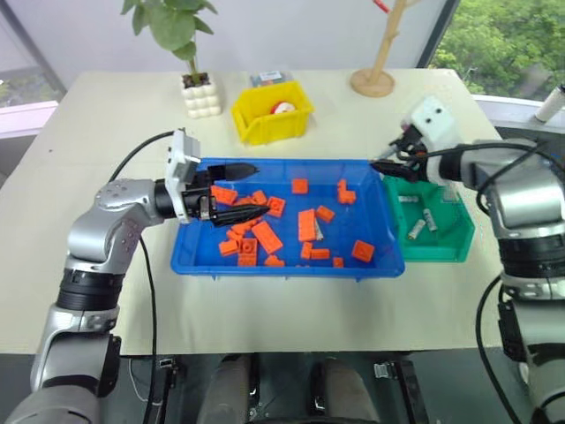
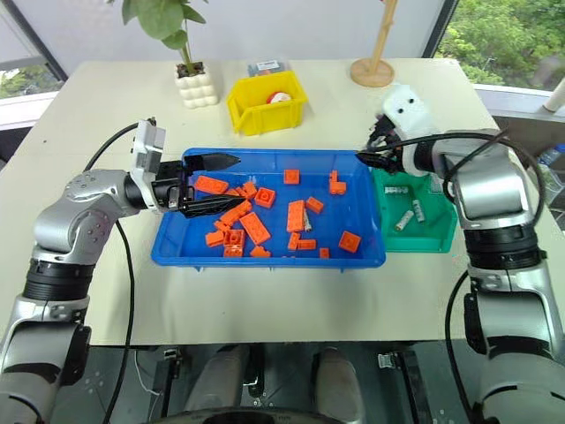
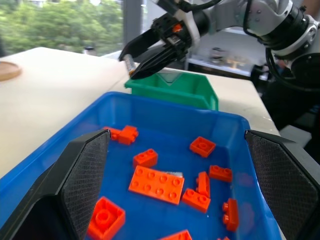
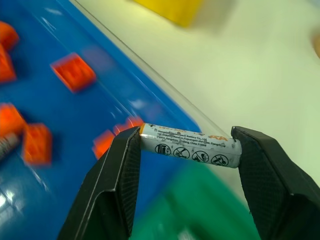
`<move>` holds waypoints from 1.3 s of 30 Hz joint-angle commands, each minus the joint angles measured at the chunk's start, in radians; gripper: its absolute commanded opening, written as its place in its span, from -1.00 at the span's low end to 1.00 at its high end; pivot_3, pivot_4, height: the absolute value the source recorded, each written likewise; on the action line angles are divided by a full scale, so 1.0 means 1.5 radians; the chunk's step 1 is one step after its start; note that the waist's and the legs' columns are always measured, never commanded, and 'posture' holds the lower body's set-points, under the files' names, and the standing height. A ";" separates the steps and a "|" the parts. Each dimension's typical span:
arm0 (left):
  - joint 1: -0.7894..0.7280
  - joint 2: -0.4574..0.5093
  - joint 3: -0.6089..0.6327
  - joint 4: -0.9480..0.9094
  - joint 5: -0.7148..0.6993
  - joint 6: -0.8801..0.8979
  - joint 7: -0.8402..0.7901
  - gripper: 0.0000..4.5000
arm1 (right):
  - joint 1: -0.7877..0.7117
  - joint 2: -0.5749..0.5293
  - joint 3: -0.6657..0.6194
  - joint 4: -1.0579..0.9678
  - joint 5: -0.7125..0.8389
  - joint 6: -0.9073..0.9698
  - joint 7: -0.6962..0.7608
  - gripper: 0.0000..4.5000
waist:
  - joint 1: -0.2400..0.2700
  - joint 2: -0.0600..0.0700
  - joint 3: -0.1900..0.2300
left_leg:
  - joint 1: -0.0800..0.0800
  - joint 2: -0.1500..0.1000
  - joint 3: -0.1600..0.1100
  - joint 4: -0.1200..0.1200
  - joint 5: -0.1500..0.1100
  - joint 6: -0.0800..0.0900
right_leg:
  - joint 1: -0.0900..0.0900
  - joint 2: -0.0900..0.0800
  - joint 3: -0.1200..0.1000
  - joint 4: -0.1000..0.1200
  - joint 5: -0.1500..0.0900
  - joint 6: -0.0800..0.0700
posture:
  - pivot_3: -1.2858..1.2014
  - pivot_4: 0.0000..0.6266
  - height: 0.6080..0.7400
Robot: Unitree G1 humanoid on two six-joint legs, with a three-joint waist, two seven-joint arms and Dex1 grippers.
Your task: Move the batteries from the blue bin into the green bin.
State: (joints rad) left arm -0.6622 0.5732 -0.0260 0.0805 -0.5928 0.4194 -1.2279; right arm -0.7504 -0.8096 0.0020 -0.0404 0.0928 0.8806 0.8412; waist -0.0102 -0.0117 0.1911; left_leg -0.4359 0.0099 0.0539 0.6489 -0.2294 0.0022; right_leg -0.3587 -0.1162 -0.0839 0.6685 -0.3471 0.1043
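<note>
i hold an aa battery [image 4: 190, 149] endwise between the two fingers of the right gripper [image 4: 187, 165], one pad on each cap, over the seam where the blue bin [image 1: 190, 256] meets the green bin [image 1: 459, 243]. this is a weak hold: the contact is only at the ends, so a small slip could let the cell pivot out. if it drops here, i judge it may land back among the orange bricks [image 1: 265, 237] or strike the rim and roll onto the table [image 1: 106, 115]. release should wait until the gripper is clearly over the green floor, where three batteries [image 1: 417, 228] already lie.

the left gripper [image 1: 252, 190] is spread wide and empty, level over the near-left part of the blue bin. one more silvery cell [image 2: 308, 223] appears to sit against a brick there; a brick could be pinched with it.

the yellow bin [image 1: 265, 124] is well apart.
</note>
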 commanded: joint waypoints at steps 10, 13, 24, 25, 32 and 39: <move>-0.067 -0.044 -0.017 0.109 0.057 -0.075 -0.065 1.00 | 0.145 -0.085 -0.132 -0.172 0.060 0.115 -0.040 -0.01 | 0.002 0.000 0.000 | 0.000 0.000 0.000 0.000 0.000 0.000 | 0.001 0.000 0.000 -0.001 0.000 0.000 | 0.03 -0.52 0.99; -0.068 -0.047 -0.014 0.115 0.062 -0.080 -0.069 1.00 | 0.166 -0.098 -0.135 -0.175 0.069 0.114 -0.040 0.60 | 0.001 0.000 0.000 | 0.000 0.000 0.000 0.001 0.000 0.000 | 0.001 0.000 0.000 -0.001 0.000 0.000 | 0.03 -0.52 0.99; -0.027 -0.023 0.012 0.076 0.060 -0.066 -0.052 1.00 | 0.067 -0.081 -0.117 -0.113 0.096 0.070 -0.064 0.98 | -0.003 0.000 0.000 | 0.000 0.000 0.000 0.001 0.000 0.000 | 0.001 0.000 0.000 -0.001 0.000 0.000 | 0.03 -0.52 0.99; -0.023 -0.020 0.015 0.071 0.059 -0.065 -0.047 1.00 | 0.037 -0.053 -0.128 -0.112 0.125 0.097 -0.067 0.98 | -0.006 0.000 0.000 | 0.000 0.000 0.000 0.001 0.000 0.000 | 0.000 0.000 0.000 -0.001 0.000 0.000 | 0.03 -0.52 0.99; 0.018 -0.001 0.045 0.014 0.047 -0.042 -0.009 1.00 | 0.025 0.084 -0.081 -0.156 0.248 0.188 -0.052 0.98 | 0.007 0.000 0.000 | 0.000 0.000 -0.002 0.000 0.000 0.000 | 0.002 0.001 0.000 -0.001 0.000 0.000 | 0.03 -0.52 0.99; 0.071 0.022 0.076 -0.061 0.028 -0.005 0.032 1.00 | 0.082 0.056 0.099 -0.125 0.185 -0.014 0.059 0.98 | 0.013 0.000 0.000 | -0.001 0.000 -0.002 0.002 0.000 0.000 | 0.001 0.000 0.000 -0.001 0.000 0.000 | 0.03 -0.52 0.99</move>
State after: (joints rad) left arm -0.5598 0.5892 0.0541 0.0396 -0.5253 0.4044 -1.1928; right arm -0.6269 -0.7011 0.1230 -0.2273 0.4023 0.9518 0.8822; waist 0.0095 -0.0117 0.1911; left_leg -0.4371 0.0093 0.0504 0.6517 -0.2295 0.0026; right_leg -0.3568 -0.1154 -0.0837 0.6672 -0.3471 0.1043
